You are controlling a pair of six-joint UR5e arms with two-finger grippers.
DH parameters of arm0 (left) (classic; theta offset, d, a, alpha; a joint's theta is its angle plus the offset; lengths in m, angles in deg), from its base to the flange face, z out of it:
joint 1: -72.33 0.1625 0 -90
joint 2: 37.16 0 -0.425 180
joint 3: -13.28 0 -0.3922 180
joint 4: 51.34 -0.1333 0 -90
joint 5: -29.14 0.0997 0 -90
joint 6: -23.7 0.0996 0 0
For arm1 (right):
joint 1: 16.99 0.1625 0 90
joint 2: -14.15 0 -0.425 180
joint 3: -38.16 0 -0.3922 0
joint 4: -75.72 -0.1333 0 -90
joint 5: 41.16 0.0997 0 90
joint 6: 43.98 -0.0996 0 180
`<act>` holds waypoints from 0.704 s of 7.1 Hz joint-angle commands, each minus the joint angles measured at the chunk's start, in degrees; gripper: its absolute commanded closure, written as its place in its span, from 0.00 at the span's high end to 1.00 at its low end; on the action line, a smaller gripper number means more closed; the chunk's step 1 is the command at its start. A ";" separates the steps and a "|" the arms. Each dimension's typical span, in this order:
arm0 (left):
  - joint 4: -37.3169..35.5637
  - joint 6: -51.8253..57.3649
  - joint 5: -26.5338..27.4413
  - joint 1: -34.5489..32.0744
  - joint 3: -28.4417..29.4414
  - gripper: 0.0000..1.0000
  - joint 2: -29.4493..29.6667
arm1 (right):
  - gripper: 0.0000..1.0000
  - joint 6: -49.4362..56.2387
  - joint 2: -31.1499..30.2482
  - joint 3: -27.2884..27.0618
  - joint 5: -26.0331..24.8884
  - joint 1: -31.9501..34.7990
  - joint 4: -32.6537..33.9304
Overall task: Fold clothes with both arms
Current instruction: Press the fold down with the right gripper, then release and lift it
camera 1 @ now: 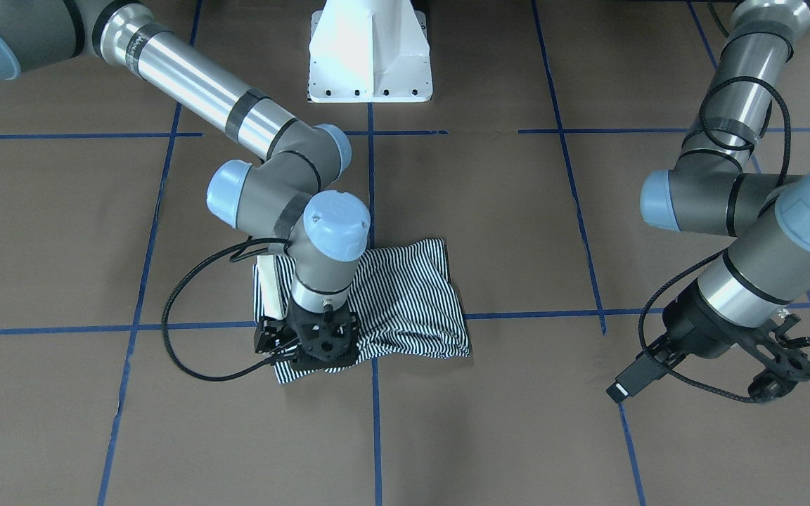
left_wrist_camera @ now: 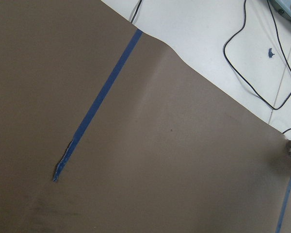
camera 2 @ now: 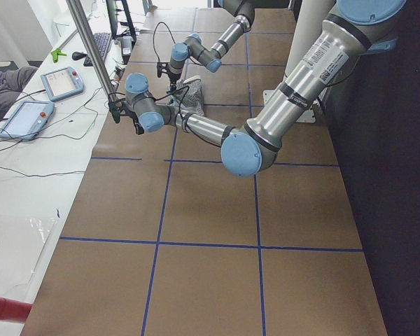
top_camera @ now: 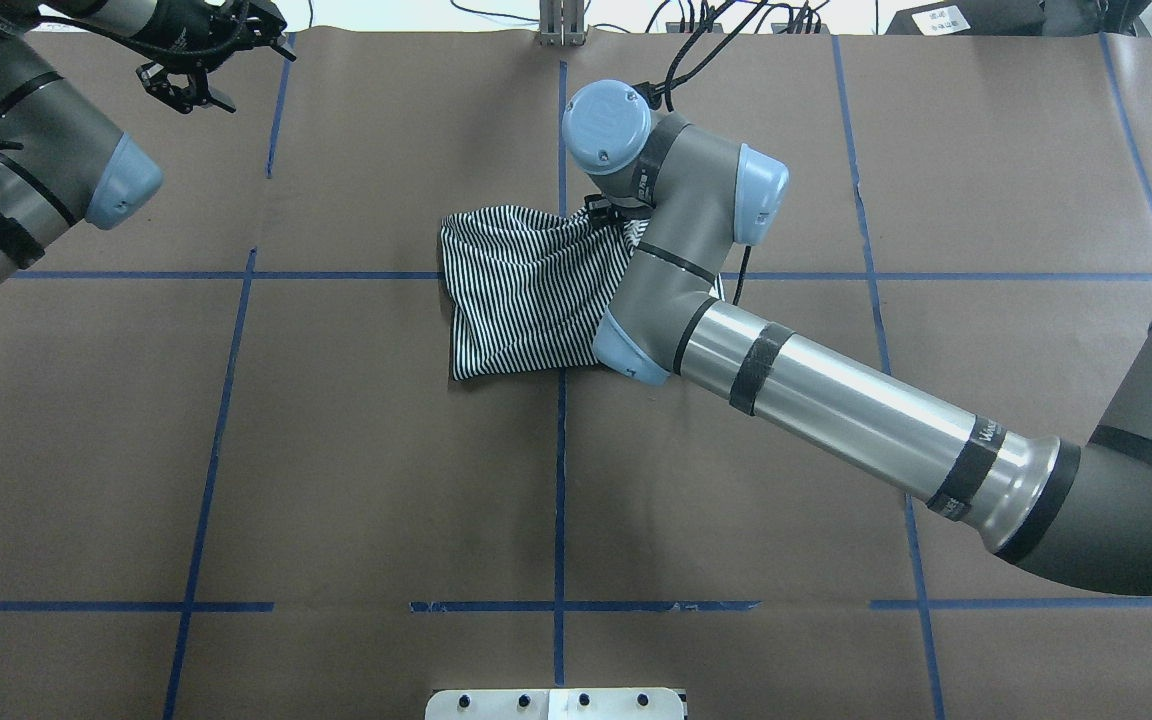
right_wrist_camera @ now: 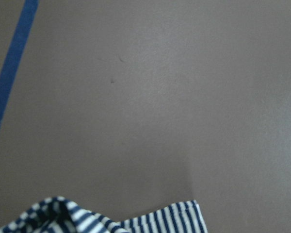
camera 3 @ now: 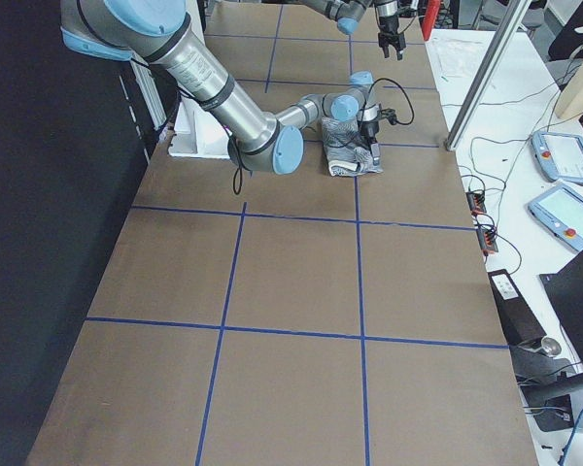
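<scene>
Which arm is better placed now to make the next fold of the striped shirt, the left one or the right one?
The right. Its tool is down on the striped shirt's edge, while the left tool hangs far off over bare brown paper.

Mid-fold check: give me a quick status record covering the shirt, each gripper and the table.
shirt: striped, folded into a mostly flat panel, lying over a crossing of the blue tape
right gripper: down on the shirt's operator-side edge; jaws hidden
left gripper: off to the side above bare table, well apart from the shirt, holding nothing
table: brown paper cover with a taped grid
</scene>
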 commanded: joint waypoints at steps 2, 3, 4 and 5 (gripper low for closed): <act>-0.07 -0.24 -0.09 0.09 -0.51 1.00 0.12 | 1.00 9.62 -0.02 4.17 -0.90 5.28 -2.57; 0.02 -0.16 -0.09 0.09 -0.42 1.00 0.03 | 1.00 12.35 -0.02 4.08 -0.73 6.69 -2.48; 0.11 0.02 -0.09 0.09 -0.42 1.00 -0.06 | 1.00 14.82 0.16 3.73 0.14 8.27 -2.57; 0.19 0.02 -0.26 0.00 -0.51 1.00 -0.15 | 1.00 16.06 0.16 2.95 3.02 9.51 -2.48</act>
